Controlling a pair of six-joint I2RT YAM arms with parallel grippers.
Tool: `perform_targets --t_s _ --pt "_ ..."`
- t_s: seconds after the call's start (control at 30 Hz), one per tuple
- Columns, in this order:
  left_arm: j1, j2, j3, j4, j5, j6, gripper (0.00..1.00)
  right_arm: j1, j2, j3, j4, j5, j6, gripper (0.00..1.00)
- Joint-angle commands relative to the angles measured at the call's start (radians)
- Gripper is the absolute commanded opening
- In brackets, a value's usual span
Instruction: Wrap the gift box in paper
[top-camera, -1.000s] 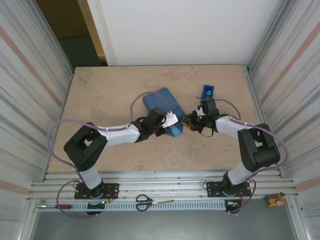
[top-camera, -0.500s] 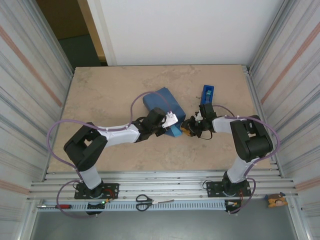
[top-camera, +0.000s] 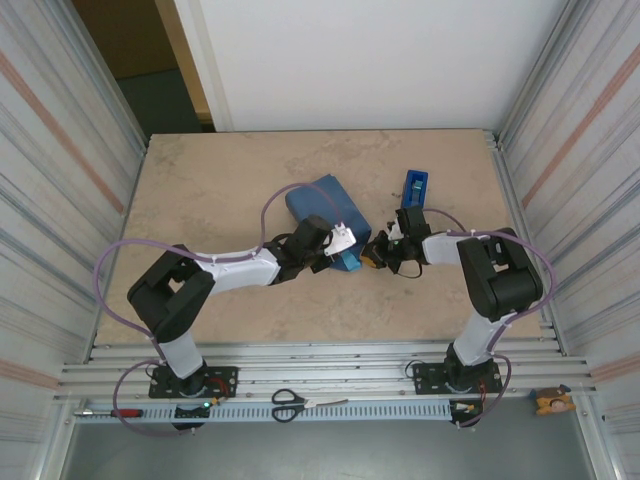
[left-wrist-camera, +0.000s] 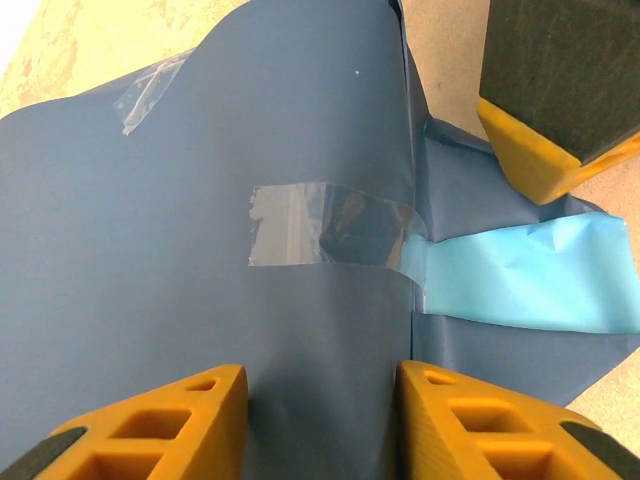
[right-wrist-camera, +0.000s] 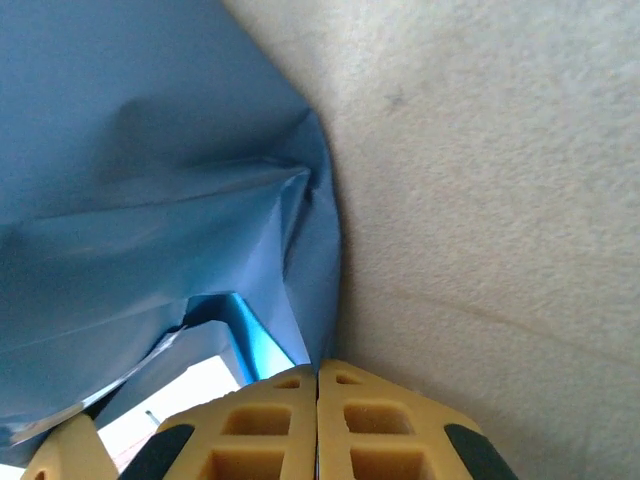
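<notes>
Paper (top-camera: 318, 200) sits mid-worktop (top-camera: 220, 180) as a lumpy blue parcel, dark slate face out. The gift box is hidden under it. L hand (left-wrist-camera: 320, 378) is over the parcel's near-R end, partly open. Its yellow fingers (left-wrist-camera: 160, 425) stand apart w/ flat slate paper running btwn them, nothing pinched. In the L wrist view a strip of clear tape (left-wrist-camera: 325, 225) bridges a seam where two slate layers meet. A 2nd, crumpled tape bit (left-wrist-camera: 150, 85) sits further up. A light-blue flap (left-wrist-camera: 530, 285) pokes out to the R. R hand (right-wrist-camera: 318, 372) is at that same end, just beside the L hand and low by the worktop, fingers pressed fully together. Can't tell if any paper edge is caught btwn them. Folded paper lies right at its tips. Blue tape dispenser (top-camera: 414, 184) stands behind the R hand, apart from the parcel. Scissors (top-camera: 290, 403) lie on the front rail (top-camera: 350, 385).
</notes>
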Motion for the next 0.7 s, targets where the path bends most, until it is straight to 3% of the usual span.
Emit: perform_targets --t_s 0.0,0.67 --pt "0.005 -0.019 0.003 -0.117 0.021 0.013 0.45 0.004 -0.057 0.005 0.010 -0.024 0.023 0.07" --pt "0.005 -0.117 0.005 -0.138 0.162 0.065 0.72 -0.001 -0.115 -0.005 0.097 -0.053 0.148 0.05"
